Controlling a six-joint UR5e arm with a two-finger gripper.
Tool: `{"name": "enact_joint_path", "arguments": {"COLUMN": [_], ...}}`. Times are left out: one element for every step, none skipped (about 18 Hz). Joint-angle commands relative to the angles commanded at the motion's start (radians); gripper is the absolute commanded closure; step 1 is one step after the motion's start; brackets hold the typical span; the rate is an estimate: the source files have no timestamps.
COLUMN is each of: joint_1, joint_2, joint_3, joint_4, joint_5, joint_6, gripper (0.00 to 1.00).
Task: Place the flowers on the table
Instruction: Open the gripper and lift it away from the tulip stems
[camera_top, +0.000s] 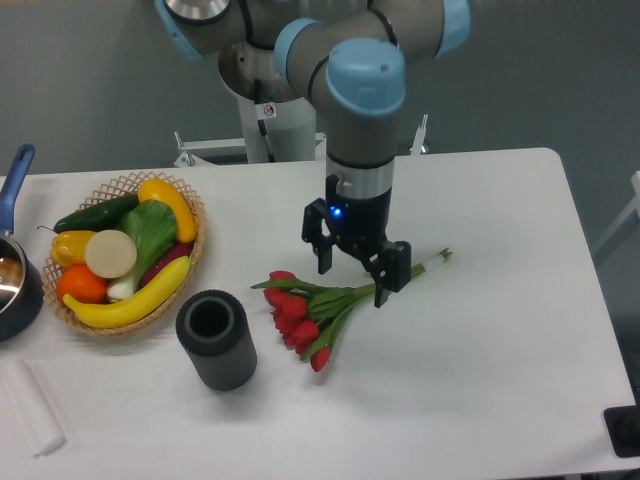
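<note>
The flowers (305, 318), a bunch of red tulips with green leaves and long green stems, lie flat on the white table (480, 360) near its middle, heads toward the front left, stem ends toward the right. My gripper (353, 281) hangs straight above the stems with its two dark fingers spread apart. The fingers are well above the stems without closing on them. It holds nothing.
A dark grey cylindrical vase (216, 339) stands upright just left of the tulip heads. A wicker basket (125, 250) of fruit and vegetables sits at the left. A blue-handled pot (15, 270) is at the left edge. A white folded object (30, 405) lies front left.
</note>
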Motion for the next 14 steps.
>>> {"name": "enact_joint_path", "arguments": {"joint_1": [0.017, 0.029, 0.038, 0.048, 0.06, 0.074, 0.08, 0.094, 0.107, 0.118, 0.138, 0.152, 0.155, 0.157], "joint_2": [0.003, 0.009, 0.017, 0.023, 0.035, 0.04, 0.046, 0.049, 0.052, 0.063, 0.071, 0.077, 0.087, 0.089], "joint_3": [0.009, 0.017, 0.019, 0.019, 0.015, 0.014, 0.017, 0.02, 0.02, 0.019, 0.015, 0.011, 0.006, 0.006], "joint_4": [-0.015, -0.025, -0.032, -0.051, -0.075, -0.103, -0.135, -0.166, -0.192, -0.212, -0.23, -0.242, -0.244, -0.244], "joint_5": [-0.029, -0.045, -0.048, -0.048, -0.048, -0.048, -0.046, -0.043, -0.042, -0.039, -0.039, -0.039, -0.037, -0.037], "joint_6": [0.003, 0.015, 0.047, 0.095, 0.145, 0.196, 0.247, 0.309, 0.378, 0.446, 0.498, 0.534, 0.54, 0.539], "gripper": [0.0, 0.0, 0.0, 0.0, 0.0, 0.0, 0.0, 0.0, 0.0, 0.0, 0.0, 0.0, 0.0, 0.0]}}
